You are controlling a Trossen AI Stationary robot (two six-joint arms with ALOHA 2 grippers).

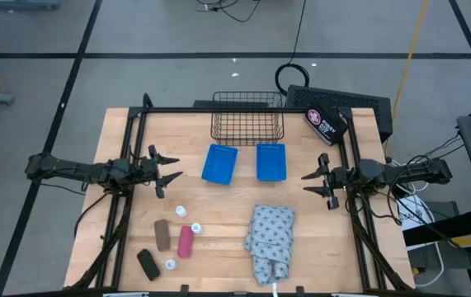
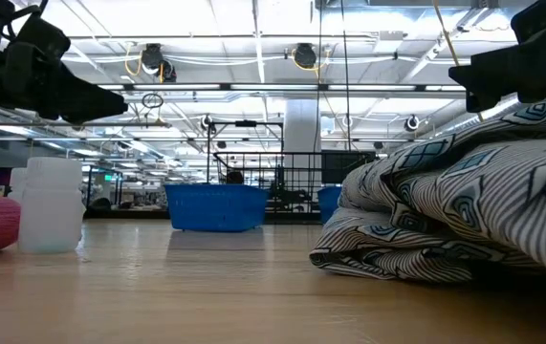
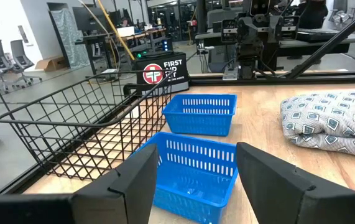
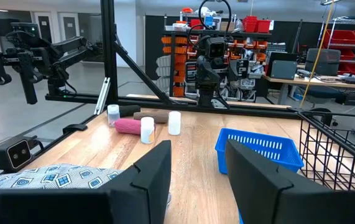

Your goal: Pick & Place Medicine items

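The medicine items lie in the near left part of the table: three small white bottles (image 1: 181, 211), (image 1: 195, 228), (image 1: 170, 264), a brown piece (image 1: 162, 235), a pink piece (image 1: 186, 242) and a black piece (image 1: 148, 264). The right wrist view shows the pink piece (image 4: 127, 126), the brown piece (image 4: 153, 116) and the upright bottles (image 4: 147, 130). My left gripper (image 1: 165, 169) hangs open at the table's left side, pointing level toward the right, nothing between its fingers (image 3: 196, 180). My right gripper (image 1: 313, 183) hangs open at the right side, facing it (image 4: 199, 174).
Two blue baskets (image 1: 219, 163), (image 1: 271, 162) stand side by side at mid-table, with a black wire basket (image 1: 247, 117) behind them. A folded patterned cloth (image 1: 270, 241) lies near the front edge. A black first-aid pouch (image 1: 326, 124) sits at the far right.
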